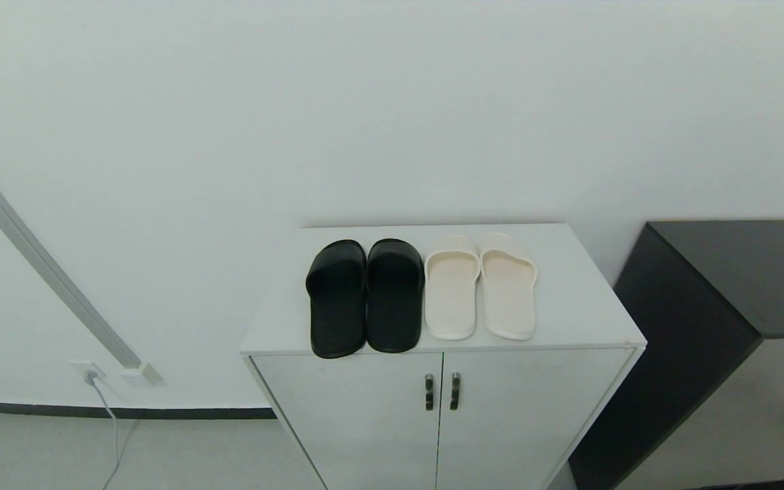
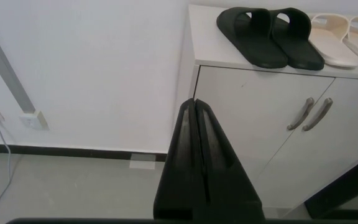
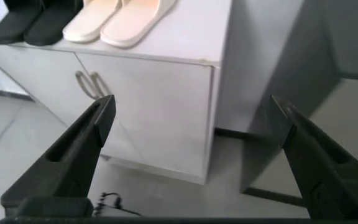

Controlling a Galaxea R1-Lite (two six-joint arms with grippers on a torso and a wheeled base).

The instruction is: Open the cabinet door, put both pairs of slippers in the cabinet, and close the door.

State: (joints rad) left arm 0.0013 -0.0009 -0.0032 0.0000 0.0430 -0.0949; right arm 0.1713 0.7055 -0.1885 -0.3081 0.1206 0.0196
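A white cabinet (image 1: 535, 408) stands against the wall, both doors shut, with two metal handles (image 1: 441, 391) at the centre seam. On its top lie a pair of black slippers (image 1: 365, 296) on the left and a pair of cream slippers (image 1: 480, 286) on the right, side by side. In the left wrist view my left gripper (image 2: 196, 106) is shut, its fingers pressed together, low and off the cabinet's (image 2: 253, 124) left front corner, below the black slippers (image 2: 269, 28). In the right wrist view my right gripper (image 3: 191, 109) is open wide, facing the cabinet's (image 3: 160, 118) right door, apart from the handles (image 3: 87, 84).
A dark cabinet (image 1: 712, 327) stands close on the right of the white one. A wall socket with a white cable (image 1: 96, 381) sits low on the left wall. Open floor lies to the left of the cabinet.
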